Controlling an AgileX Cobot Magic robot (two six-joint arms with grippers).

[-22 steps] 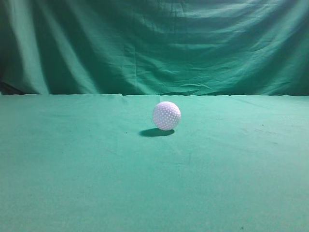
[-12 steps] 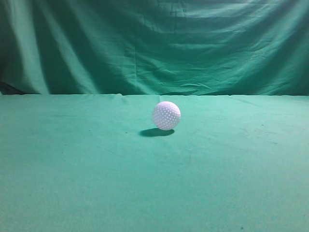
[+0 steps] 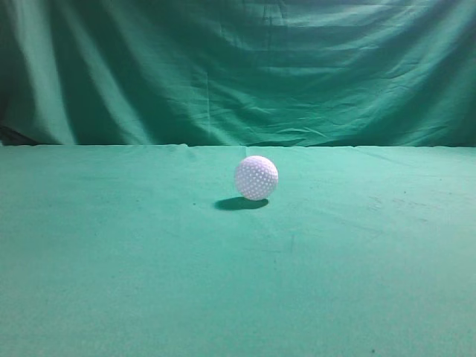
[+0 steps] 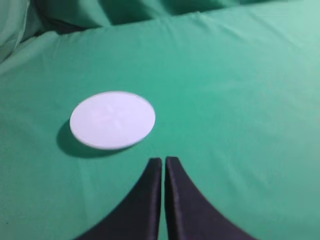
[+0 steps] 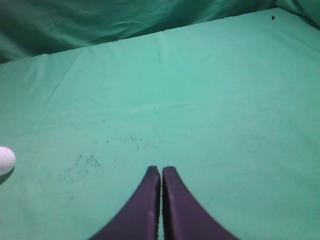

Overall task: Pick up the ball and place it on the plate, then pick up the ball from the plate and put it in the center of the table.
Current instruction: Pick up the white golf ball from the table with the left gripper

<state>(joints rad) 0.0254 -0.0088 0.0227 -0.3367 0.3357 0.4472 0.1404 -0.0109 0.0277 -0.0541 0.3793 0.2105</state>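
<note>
The white dimpled ball (image 3: 256,178) rests on the green table (image 3: 111,253) near its middle in the exterior view. It also shows at the left edge of the right wrist view (image 5: 5,160). A flat white round plate (image 4: 112,120) lies on the cloth in the left wrist view, just beyond and left of my left gripper (image 4: 163,161), which is shut and empty. My right gripper (image 5: 161,171) is shut and empty, well to the right of the ball. Neither gripper shows in the exterior view.
A wrinkled green curtain (image 3: 238,67) hangs behind the table's far edge. Faint dark smudges (image 5: 85,162) mark the cloth in the right wrist view. A small dark speck (image 5: 273,18) lies near the far right corner.
</note>
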